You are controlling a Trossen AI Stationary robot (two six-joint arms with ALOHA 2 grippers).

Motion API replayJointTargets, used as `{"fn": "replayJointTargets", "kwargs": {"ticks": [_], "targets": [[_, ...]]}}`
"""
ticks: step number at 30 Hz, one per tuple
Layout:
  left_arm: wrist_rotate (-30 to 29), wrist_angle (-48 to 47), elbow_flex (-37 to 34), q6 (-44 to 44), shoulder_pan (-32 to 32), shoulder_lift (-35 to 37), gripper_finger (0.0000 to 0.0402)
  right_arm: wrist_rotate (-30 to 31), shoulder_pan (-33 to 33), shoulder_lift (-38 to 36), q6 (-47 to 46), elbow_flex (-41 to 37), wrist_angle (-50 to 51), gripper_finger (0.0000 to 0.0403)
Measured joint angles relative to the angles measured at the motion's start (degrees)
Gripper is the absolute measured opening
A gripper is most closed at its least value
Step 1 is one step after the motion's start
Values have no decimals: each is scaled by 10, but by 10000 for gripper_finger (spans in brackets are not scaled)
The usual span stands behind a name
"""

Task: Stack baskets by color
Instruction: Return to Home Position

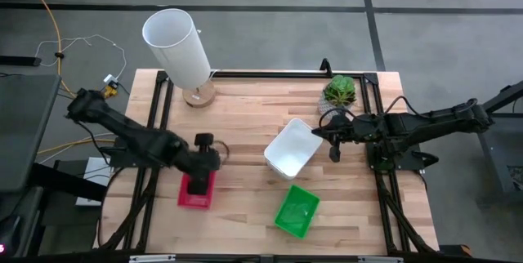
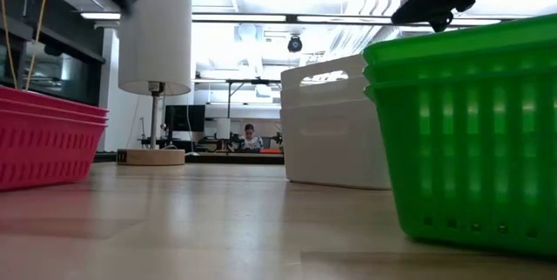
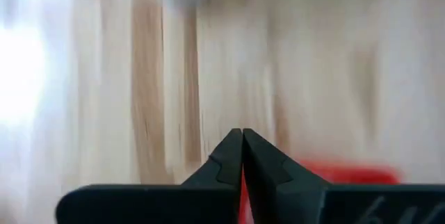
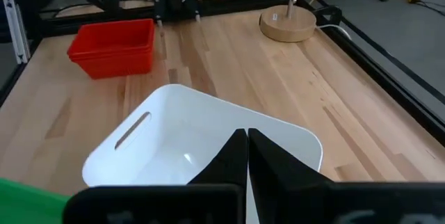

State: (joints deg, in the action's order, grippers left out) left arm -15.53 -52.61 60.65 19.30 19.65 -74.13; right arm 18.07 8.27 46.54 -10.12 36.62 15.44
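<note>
A stack of red mesh baskets [image 1: 197, 193] [image 4: 111, 46] stands on the table at the near left. A stack of green mesh baskets [image 1: 297, 211] [image 2: 470, 132] stands at the near middle. A white basket [image 1: 292, 149] [image 4: 201, 140] sits at the centre, set at an angle. My left gripper [image 1: 199, 180] [image 3: 242, 137] hovers shut and empty over the red stack's far side. My right gripper [image 1: 333, 153] [image 4: 247, 137] hangs shut and empty above the white basket's right rim.
A tall white cylinder [image 1: 178, 44] on a round wooden foot [image 1: 198, 94] stands at the far left. A small potted plant [image 1: 340, 91] stands at the far right. Black rails [image 1: 155, 124] run along the table's left and right sides. Bare wood lies between the stacks.
</note>
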Motion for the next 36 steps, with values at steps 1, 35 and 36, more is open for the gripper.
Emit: {"fn": "replayJointTargets", "kwargs": {"ticks": [1, 35, 36], "targets": [[-1, 20, 5, -24, -4, 18, 0, -2, 0, 0, 0, 0, 0, 0], [14, 285, -180, -98, -20, 349, 0, -20, 0, 29, -3, 0, -6, 0], [14, 285, -180, -98, -20, 349, 0, -20, 0, 29, -3, 0, -6, 0]]}}
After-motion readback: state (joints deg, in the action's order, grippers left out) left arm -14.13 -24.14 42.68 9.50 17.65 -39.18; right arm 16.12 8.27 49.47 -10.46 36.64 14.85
